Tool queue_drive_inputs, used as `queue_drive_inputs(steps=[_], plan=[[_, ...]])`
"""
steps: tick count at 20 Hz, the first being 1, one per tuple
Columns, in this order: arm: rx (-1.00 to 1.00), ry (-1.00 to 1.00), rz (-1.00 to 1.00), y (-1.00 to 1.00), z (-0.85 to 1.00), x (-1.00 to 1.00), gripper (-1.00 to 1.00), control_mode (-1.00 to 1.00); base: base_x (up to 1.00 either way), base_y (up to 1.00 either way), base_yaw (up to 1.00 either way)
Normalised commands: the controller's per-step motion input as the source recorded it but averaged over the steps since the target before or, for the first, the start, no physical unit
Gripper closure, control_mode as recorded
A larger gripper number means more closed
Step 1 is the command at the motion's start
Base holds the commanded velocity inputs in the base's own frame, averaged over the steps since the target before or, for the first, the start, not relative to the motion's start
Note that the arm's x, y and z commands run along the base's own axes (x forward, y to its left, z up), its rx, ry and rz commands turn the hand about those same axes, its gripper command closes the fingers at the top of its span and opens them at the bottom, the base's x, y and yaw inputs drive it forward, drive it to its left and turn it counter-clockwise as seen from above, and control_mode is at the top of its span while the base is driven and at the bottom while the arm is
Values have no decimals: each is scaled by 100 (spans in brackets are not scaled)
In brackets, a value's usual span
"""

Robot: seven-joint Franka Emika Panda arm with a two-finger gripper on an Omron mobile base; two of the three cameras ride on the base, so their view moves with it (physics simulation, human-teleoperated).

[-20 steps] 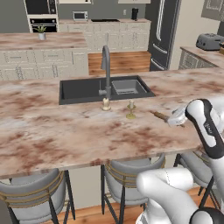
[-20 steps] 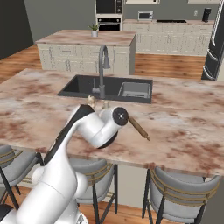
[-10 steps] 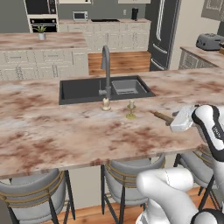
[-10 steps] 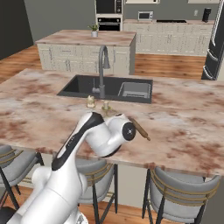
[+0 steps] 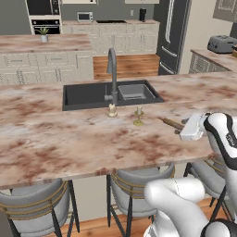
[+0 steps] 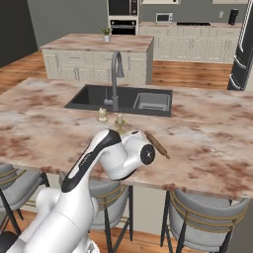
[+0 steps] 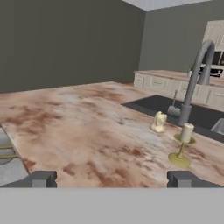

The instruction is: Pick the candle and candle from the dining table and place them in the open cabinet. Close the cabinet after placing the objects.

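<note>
Two cream candles stand on the marbled dining table just in front of the dark sink. The stubby candle is at the foot of the grey tap. The candle on a slim brass stick stands right of it. My gripper hovers low over the table's front right part, open and holding nothing. In the hand view the brass candle is ahead to the right and the stubby candle is behind it. I can see no open cabinet.
A wooden rolling pin lies on the table between the candles and my hand. Grey stools stand under the front edge. A marble island stands beyond the sink, and a toaster sits far right.
My hand has dropped a little and drifted right along the table's front edge, and the elbow has swung right in the right base view. The candles and the rolling pin have not moved.
</note>
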Motion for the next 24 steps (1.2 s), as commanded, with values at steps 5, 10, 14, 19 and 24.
queue_drive_inputs(steps=[5, 10, 14, 19, 24], plan=[[0, 0, 0, 2, -2, 54, -100, -100, 0, 0, 0], [0, 0, 0, 8, -2, 50, -100, -100, 0, 0, 0], [0, 0, 0, 8, 0, 44, -100, -100, 0, 0, 0], [0, 0, 0, 2, 0, 35, -100, -100, 0, 0, 0], [0, 0, 0, 9, -1, 33, -100, -100, 0, 0, 0]])
